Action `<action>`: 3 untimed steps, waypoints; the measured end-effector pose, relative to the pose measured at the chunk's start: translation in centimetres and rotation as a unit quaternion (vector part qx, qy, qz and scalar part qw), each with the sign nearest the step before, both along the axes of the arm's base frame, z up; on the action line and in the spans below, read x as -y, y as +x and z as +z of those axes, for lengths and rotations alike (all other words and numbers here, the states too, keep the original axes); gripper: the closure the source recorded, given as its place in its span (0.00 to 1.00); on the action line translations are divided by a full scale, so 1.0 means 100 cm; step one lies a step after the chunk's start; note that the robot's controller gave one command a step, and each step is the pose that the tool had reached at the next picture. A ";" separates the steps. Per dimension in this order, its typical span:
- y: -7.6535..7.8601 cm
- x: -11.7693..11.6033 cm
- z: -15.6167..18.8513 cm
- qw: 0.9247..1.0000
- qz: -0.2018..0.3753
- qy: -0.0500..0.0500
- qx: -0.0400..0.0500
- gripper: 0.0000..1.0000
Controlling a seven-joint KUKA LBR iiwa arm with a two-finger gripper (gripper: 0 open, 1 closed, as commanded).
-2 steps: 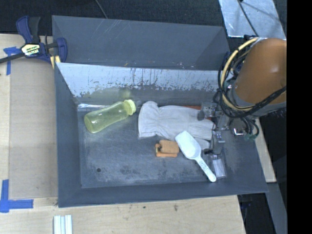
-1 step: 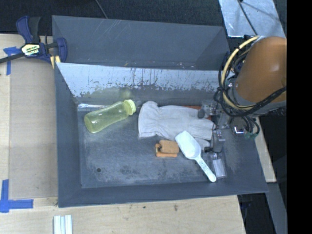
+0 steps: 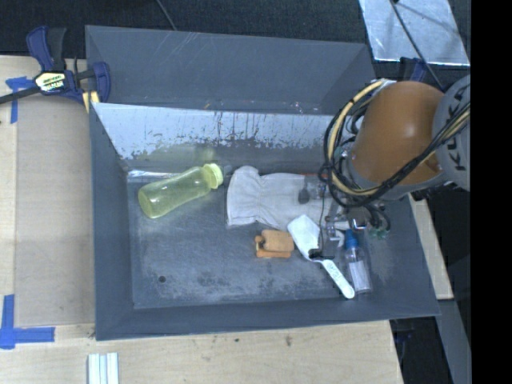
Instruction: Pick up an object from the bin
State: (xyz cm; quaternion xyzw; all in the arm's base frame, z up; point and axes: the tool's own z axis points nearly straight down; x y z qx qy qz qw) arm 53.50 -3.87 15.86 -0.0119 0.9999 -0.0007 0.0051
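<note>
- Pincer sits low in the right part of the grey bin, under the arm's orange cover and its looped cables; whether it is spread or pressed together, cannot tell.
- Nothing is clearly seen pinched in it.
- Small white flat piece lies just left of the pincer, touching or almost touching it; cannot tell which.
- White handle of that flat piece lies just below the pincer, slanting toward the bin's front right corner, with a dark part across its upper end.
- Clear tube lies beside the white handle on its right, close to the bin's right wall.
- Small orange-brown block is on the floor left of the white flat piece, near it but apart.
- White crumpled cloth is spread above the block, mid-bin, with its right edge reaching toward the pincer.
- Yellow-green plastic bottle lies on its side well to the left, cap pointing right toward the cloth.
</note>
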 end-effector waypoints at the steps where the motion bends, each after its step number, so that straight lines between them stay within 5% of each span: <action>1: -0.001 -0.026 -0.036 0.998 0.055 0.000 -0.005 0.00; 2: 0.019 -0.031 -0.076 0.999 0.032 0.001 -0.003 0.00; 3: 0.014 -0.026 -0.086 0.999 -0.053 0.001 -0.004 1.00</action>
